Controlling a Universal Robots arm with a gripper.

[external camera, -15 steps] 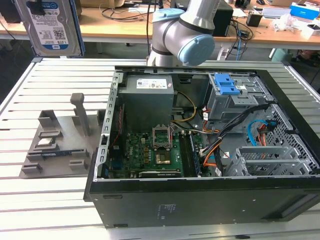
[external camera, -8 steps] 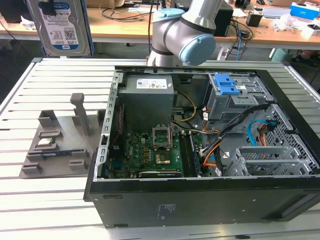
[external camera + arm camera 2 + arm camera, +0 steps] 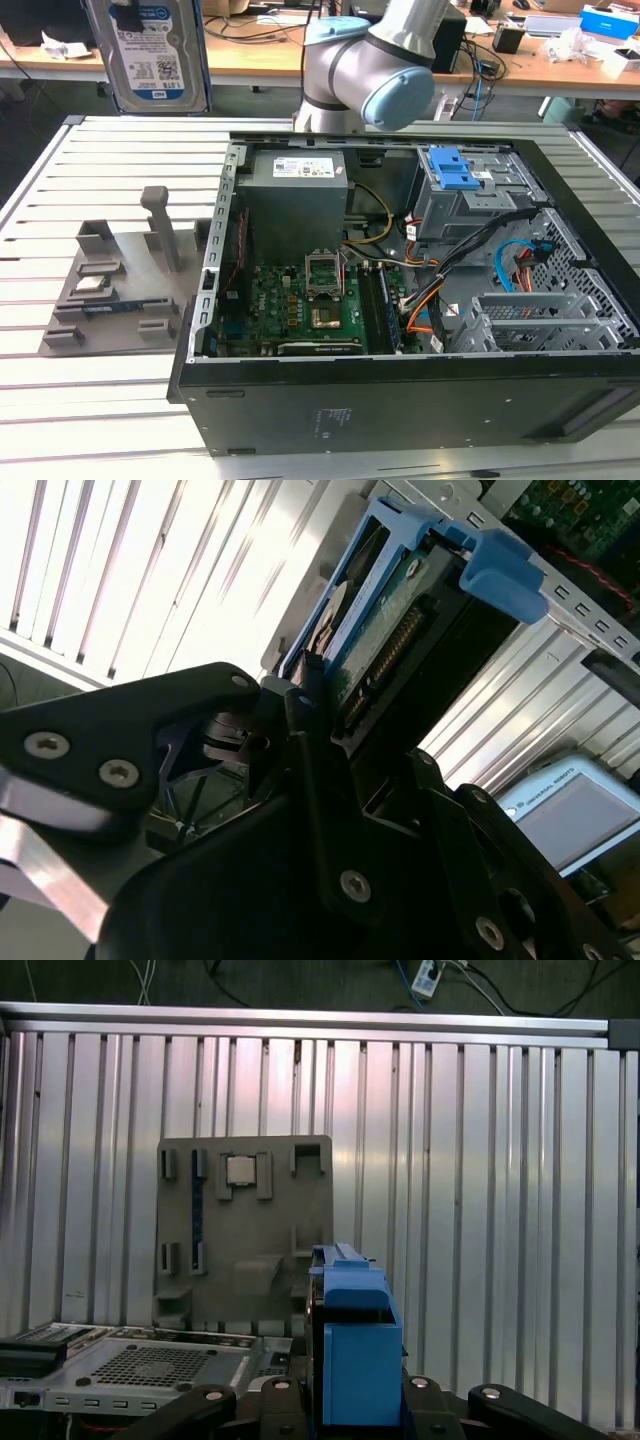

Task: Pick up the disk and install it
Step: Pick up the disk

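The table [image 3: 110,150] where I work is made of ribbed metal slats. An open computer case [image 3: 400,410] lies on it. A flat grey fixture [image 3: 110,300] lies just beside the case, on the exterior view's left.

The open computer case [image 3: 400,410] and slatted surface [image 3: 100,400] are being overlooked from above by the exterior view, while the disk [image 3: 355,1350] and that surface are being framed closely in both wrist views.

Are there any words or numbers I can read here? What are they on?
Only "UNIVERSAL ROBOTS" can be read clearly, on the teach pendant.
Label on the disk: print and barcodes, too small.
Sticker on the power supply: too blurred.
White marks on the computer case: too small.
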